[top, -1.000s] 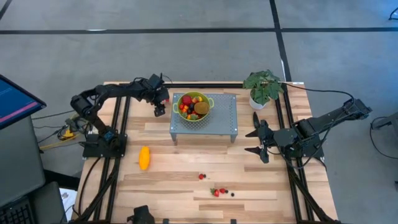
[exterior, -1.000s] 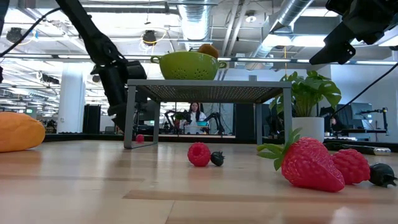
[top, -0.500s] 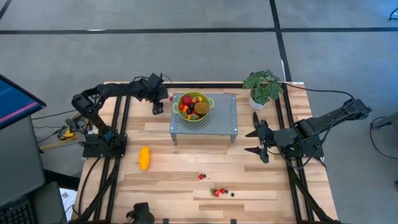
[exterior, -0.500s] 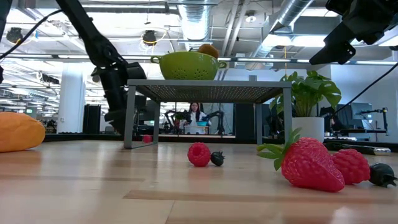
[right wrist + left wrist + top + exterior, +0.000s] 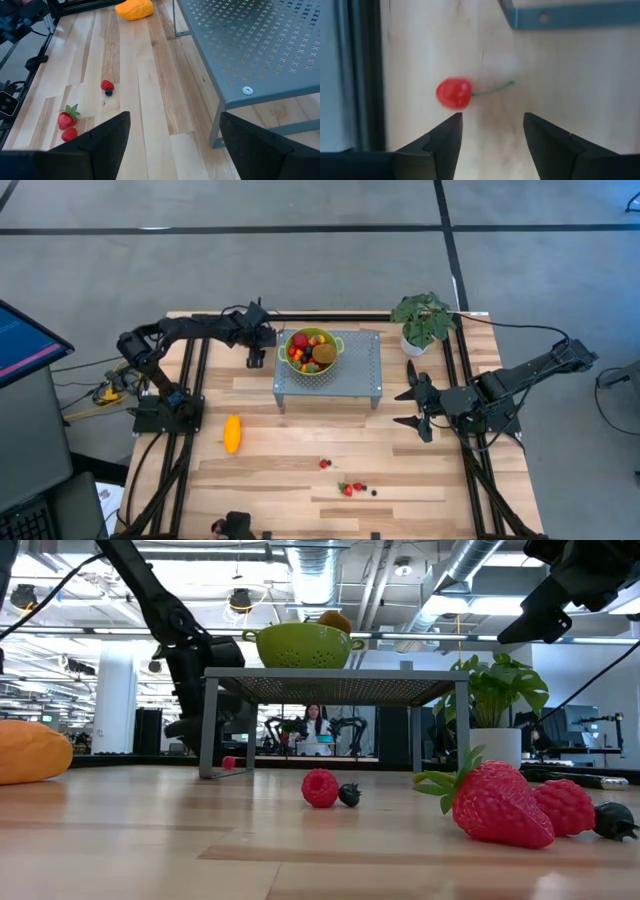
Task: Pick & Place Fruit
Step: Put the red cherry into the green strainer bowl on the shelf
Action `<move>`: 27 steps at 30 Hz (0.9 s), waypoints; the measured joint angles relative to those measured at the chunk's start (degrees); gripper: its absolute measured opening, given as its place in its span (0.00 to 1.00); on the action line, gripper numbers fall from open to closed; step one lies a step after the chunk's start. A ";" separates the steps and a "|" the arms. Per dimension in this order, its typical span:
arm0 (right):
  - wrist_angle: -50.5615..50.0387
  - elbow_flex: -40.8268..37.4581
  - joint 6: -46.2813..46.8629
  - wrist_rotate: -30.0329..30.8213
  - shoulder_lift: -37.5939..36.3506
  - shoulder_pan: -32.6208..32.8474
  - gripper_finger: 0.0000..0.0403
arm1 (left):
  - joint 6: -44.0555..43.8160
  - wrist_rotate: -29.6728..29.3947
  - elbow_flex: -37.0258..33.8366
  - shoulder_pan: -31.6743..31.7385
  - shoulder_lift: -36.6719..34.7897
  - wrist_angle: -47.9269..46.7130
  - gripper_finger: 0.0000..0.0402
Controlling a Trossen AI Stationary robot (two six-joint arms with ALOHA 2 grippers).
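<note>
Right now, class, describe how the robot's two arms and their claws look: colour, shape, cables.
Both arms are black and jointed. The left claw has two wedge-shaped dark fingers; the right claw has broader dark ones. A black cable trails toward the right arm.

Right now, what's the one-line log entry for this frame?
left gripper: open, above cherry on table beside metal stand | right gripper: open, idle | colander: holds fruit

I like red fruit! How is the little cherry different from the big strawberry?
The cherry is smooth and round with a thin green stem; the strawberry is bumpy and pointed with green leaves. The cherry lies alone beside the metal stand, just ahead of the left gripper, which is open; the strawberry lies among other berries near the table's front. Both are red and lie on the wooden table.
</note>
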 joint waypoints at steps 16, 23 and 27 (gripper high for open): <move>0.01 0.01 0.00 0.01 0.00 -0.01 0.75 | 10.53 -9.32 0.00 -5.89 -0.02 7.78 0.51; 0.00 -0.01 0.01 0.00 0.00 -0.02 0.75 | 0.51 -6.18 0.00 -5.17 -0.02 9.14 0.51; 0.01 0.00 0.01 0.01 0.00 -0.02 0.75 | -8.36 -3.29 0.00 -4.14 -0.02 9.49 0.51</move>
